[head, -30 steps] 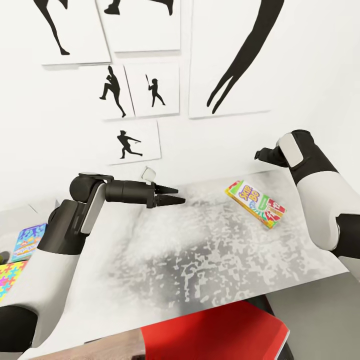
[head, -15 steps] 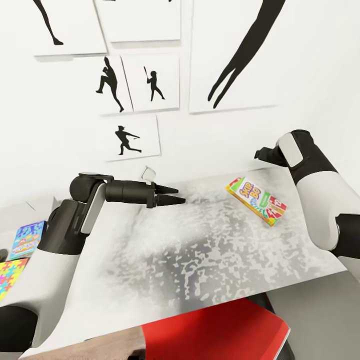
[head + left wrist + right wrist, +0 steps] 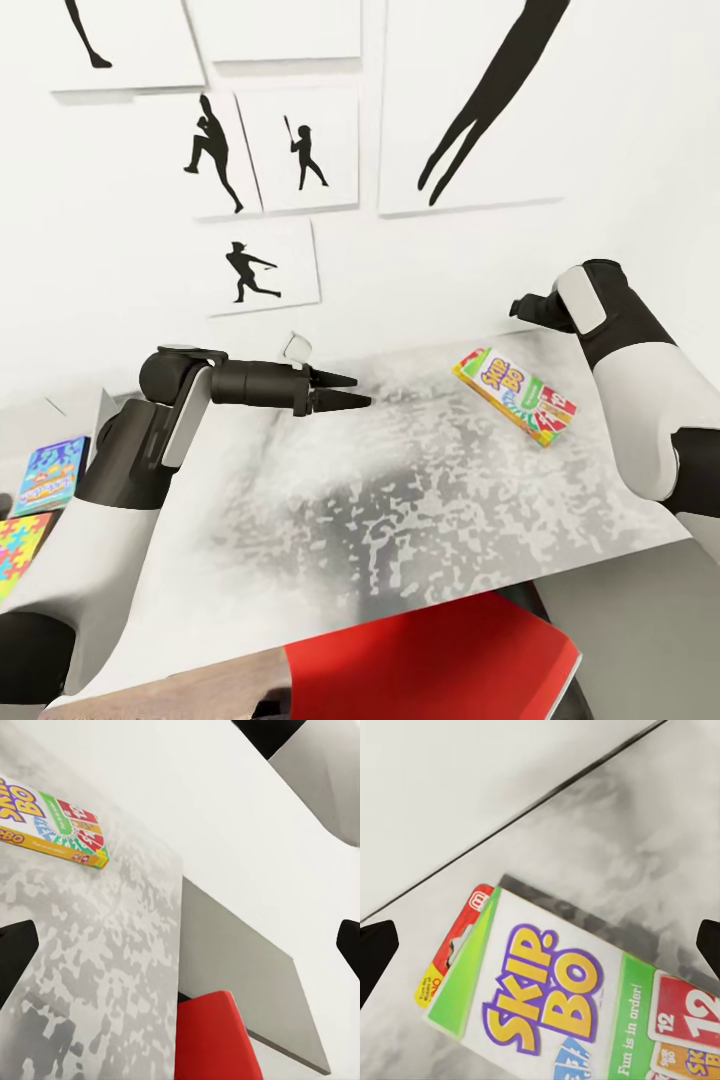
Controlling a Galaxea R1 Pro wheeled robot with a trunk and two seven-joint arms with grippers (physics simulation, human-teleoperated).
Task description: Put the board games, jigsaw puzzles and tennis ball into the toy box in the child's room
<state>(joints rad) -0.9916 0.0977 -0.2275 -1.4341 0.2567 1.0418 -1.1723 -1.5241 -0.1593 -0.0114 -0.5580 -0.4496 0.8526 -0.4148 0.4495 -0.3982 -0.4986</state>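
A green-red-yellow board game, a Skip-Bo box, lies flat on the mottled grey table at the far right, near the wall. My right gripper hovers just above and behind it, open; in the right wrist view the box lies directly between the spread fingertips. My left gripper hangs open over the table's left part, pointing towards the box. At the far left, on a lighter surface, lie a blue board game and a bright jigsaw puzzle.
A red chair stands under the table's near edge. The white wall behind the table carries black baseball-player pictures. The table ends a short way right of the Skip-Bo box.
The whole view has shifted: the wall pictures and the toys at the left slid up and leftward in the picture. Both arms hold the same pose, and the Skip-Bo box lies as before.
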